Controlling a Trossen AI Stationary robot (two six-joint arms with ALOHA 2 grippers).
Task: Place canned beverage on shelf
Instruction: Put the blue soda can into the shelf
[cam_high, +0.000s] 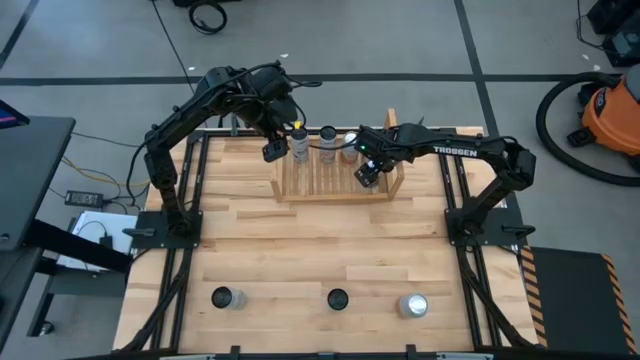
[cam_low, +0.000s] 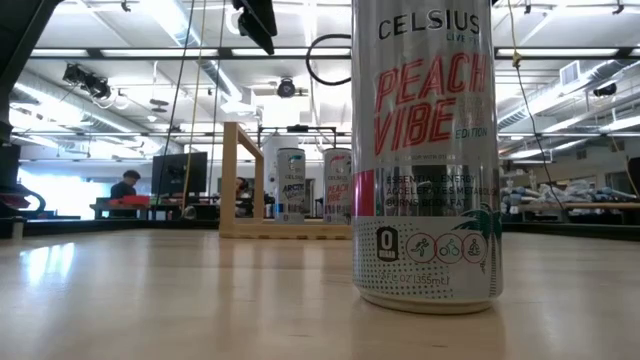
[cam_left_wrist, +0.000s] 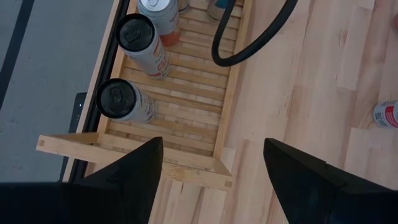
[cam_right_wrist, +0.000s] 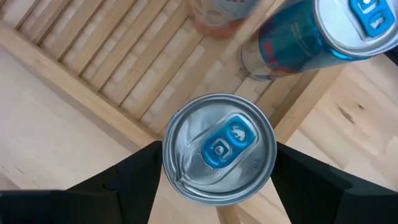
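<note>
You have open slats across the front of the shelf (cam_high: 335, 180); four cans (cam_high: 327, 141) crowd its back edge, and both grippers hang over its two ends.

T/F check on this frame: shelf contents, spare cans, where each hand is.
1. Cans already stand on the shelf. True: several show in a row along its back edge.
2. The left hand hovers over the shelf's left end. True.
3. The table's near edge holds only one can. False: three stand there, a dark-topped can, a middle can and a silver-topped can.
4. The right hand has a can with a blue tab between its fingers. True.
5. The right hand is over the near-edge cans. False: it is at the shelf's right end.
</note>
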